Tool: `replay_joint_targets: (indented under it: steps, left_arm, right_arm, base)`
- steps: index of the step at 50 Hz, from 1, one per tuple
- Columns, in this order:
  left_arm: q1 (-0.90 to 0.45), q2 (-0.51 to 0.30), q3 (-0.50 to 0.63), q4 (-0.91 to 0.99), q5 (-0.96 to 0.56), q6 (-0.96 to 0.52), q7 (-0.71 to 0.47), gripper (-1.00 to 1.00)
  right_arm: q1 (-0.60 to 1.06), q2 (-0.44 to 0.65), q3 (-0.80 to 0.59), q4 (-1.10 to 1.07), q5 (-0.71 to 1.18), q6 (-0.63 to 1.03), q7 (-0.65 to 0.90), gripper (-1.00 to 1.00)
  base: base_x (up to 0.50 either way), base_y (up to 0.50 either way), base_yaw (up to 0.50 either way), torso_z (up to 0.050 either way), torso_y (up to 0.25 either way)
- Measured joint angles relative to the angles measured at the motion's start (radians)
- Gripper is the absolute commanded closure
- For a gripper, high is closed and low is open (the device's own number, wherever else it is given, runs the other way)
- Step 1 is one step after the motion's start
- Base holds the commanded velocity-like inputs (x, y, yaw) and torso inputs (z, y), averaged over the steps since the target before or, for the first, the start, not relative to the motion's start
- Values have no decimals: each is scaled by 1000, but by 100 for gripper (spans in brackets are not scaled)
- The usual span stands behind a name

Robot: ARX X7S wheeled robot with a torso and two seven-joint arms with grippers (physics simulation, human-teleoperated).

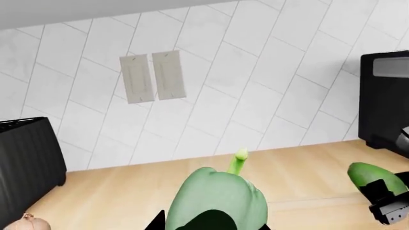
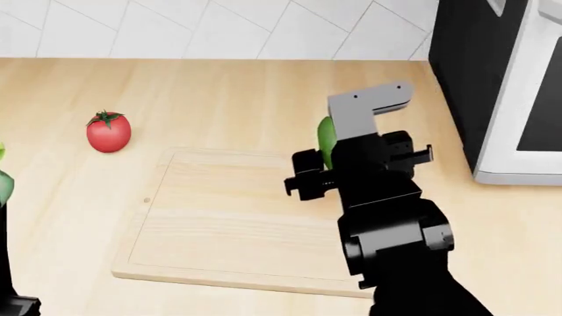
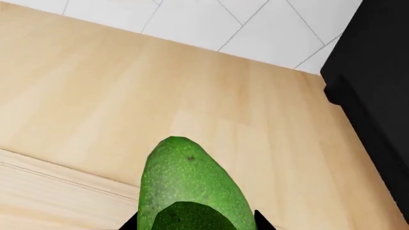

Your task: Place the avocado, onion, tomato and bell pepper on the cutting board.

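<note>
A large flat pale wood cutting board [image 2: 224, 217] with rounded corners and an edge groove lies on a light wooden counter [image 2: 220, 99], its surface bare. The right gripper [image 2: 327, 172] hangs over the board's far right corner, clamped on a smooth bright green speckled avocado [image 3: 187, 184]; in the right wrist view the fruit's tip reaches past the board's far edge. To the right, near that arm, stands a black and white appliance [image 2: 501, 85], narrowing the room on that side. A small glossy red tomato [image 2: 109, 131] with a dark green calyx sits on the counter beyond the board's far left corner, apart from it, with open counter all round. The left gripper [image 1: 211, 225] is closed around a dull green lobed bell pepper [image 1: 221, 196] with a pale curved stem, held at the head view's left edge, off the board. A tan papery onion [image 1: 35, 224] shows at a corner of the left wrist view beside a black ribbed box [image 1: 28, 163]. A white tiled wall [image 1: 255, 72] backs the counter.
</note>
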Motion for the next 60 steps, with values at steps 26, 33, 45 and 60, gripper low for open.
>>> replay_joint_targets:
  steps: [26,33,45,60]
  left_arm:
    - [15,-11,-2,0,-2,9,-3,100]
    - [18,-9,0,-4,7,11,1,100]
    - [-21,8,22,-25,16,-6,18,100]
    - [-306,116,151,-204,73,-113,194,100]
  right_arm:
    - [-106,97,129,-410,-48,196,58,-100]
    - [-132,203,202,-826,38,376,170,-100]
    - [-107,350,434,-1466,250,699,437,-100]
    - [-174,445,796,-1930,608,968,750,-100]
  base:
    - [0,0,0,0,0]
    - [0,0,0,0,0]
    - [0,0,0,0,0]
    - [0,0,0,0,0]
